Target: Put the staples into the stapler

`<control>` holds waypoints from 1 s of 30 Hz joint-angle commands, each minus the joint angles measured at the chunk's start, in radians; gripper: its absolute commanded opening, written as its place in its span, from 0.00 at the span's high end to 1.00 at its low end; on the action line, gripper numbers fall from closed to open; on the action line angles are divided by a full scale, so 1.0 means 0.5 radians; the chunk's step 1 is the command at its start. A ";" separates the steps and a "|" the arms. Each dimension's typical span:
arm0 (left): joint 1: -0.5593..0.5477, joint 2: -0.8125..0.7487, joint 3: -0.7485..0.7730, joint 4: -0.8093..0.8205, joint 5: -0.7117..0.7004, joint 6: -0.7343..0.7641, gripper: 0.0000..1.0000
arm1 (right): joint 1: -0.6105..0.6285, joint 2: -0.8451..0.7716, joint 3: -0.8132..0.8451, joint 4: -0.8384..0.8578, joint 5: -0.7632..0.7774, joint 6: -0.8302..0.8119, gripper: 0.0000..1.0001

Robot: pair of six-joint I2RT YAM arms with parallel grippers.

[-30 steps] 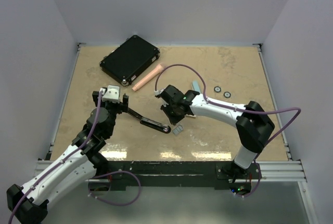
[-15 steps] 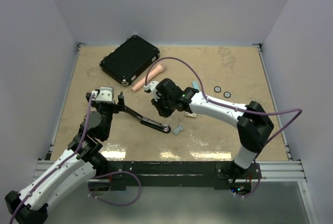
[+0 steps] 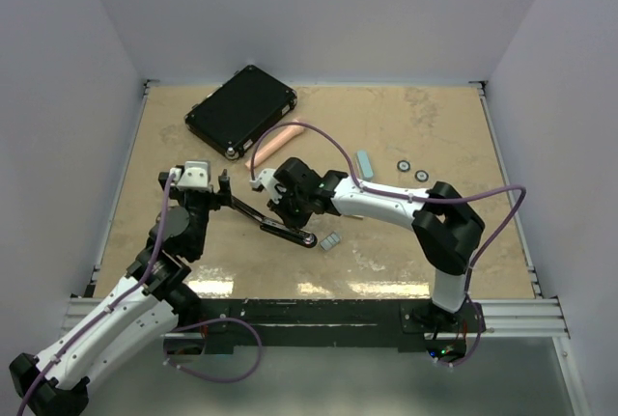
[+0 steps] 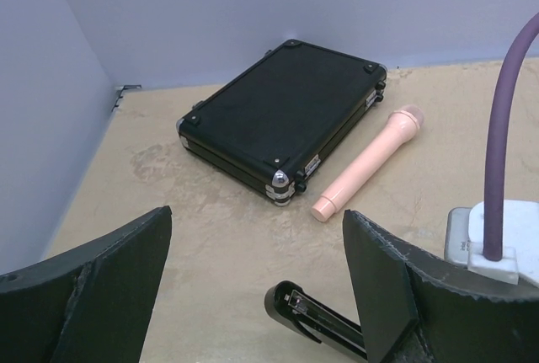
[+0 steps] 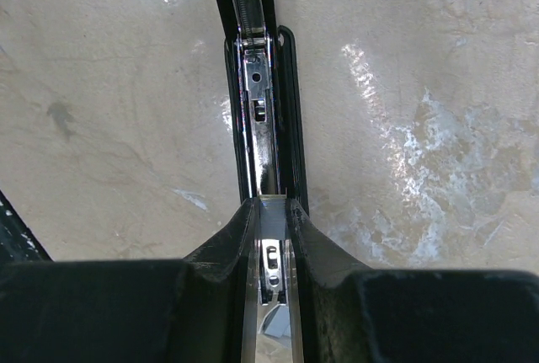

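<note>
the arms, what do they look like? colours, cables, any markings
Both the left arm and right arm have white link shells with black joints and black bases. A purple cable runs along each to a white camera block at the wrist. The fingers are matt black, broad wedges. No markings are readable.

The top external camera looks steeply down from above and behind the arm bases [image 3: 439,319], taking in the whole table [image 3: 435,126]. The left wrist camera sits raised, facing nearly level toward the back wall [image 4: 295,1]; its black case [image 4: 282,119] lies upper left in the overhead view. The right wrist camera points straight down, very close over the stapler [image 5: 257,85], also seen mid-frame overhead and at the left wrist view's bottom edge
</note>
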 commanded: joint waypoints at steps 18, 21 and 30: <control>0.005 0.043 0.012 0.080 -0.020 -0.026 0.13 | 0.027 -0.050 0.084 -0.003 -0.053 -0.107 0.94; 0.008 0.043 0.012 0.080 -0.014 -0.026 0.13 | 0.031 -0.068 0.093 0.006 -0.078 -0.092 0.94; 0.005 0.043 0.018 0.074 -0.002 -0.026 0.13 | 0.031 -0.062 0.063 0.034 -0.105 -0.067 0.94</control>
